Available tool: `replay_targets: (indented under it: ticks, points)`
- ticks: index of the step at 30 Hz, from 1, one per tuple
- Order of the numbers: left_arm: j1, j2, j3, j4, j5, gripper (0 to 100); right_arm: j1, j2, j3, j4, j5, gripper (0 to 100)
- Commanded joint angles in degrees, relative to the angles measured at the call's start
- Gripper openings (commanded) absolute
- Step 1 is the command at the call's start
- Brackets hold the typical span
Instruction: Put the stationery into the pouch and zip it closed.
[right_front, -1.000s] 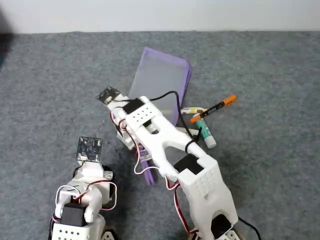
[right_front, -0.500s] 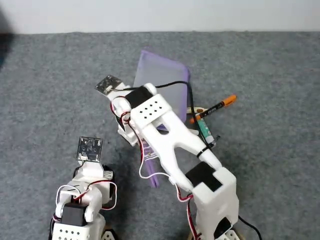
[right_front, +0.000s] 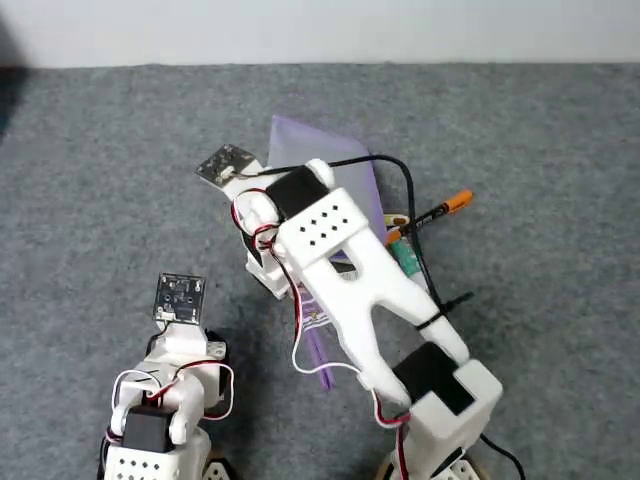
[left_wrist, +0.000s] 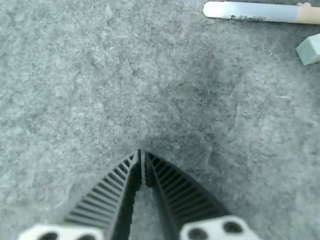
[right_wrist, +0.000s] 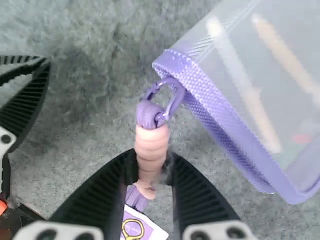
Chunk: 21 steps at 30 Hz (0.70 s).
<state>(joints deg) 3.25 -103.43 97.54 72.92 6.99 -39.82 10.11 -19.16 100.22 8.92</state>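
Purple pouch | right end effector clamps zip pull | arm outstretched

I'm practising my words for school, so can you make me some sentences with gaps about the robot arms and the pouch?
The pouch is ____ in colour.
The right gripper is ____ on the pouch's zipper pull.
The left gripper holds ____.
The pen beside the pouch has an ____ cap.
Missing words: purple; shut; nothing; orange.
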Motion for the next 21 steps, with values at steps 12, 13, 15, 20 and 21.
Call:
replay_targets:
  ticks: [12,13,15,20,21]
  points:
    - [0.6,-0.8,-1.2,-0.8,0.3,2,2.0,-9.8,-2.5,2.8,-0.4,0.9]
    - [0.6,-0.8,-1.2,-0.8,0.3,2,2.0,-10.0,-2.5,2.8,-0.4,0.9]
    - [0.6,-0.8,-1.2,-0.7,0.3,2,2.0,-10.1,-2.5,2.8,-0.4,0.9]
    - [0.1,-0.8,-1.6,-0.6,0.1,2,2.1,-10.1,-2.4,2.8,-0.4,0.9]
    - [-0.4,-0.8,-2.2,-0.9,0.1,2,2.1,-10.1,-2.4,2.8,-0.4,0.9]
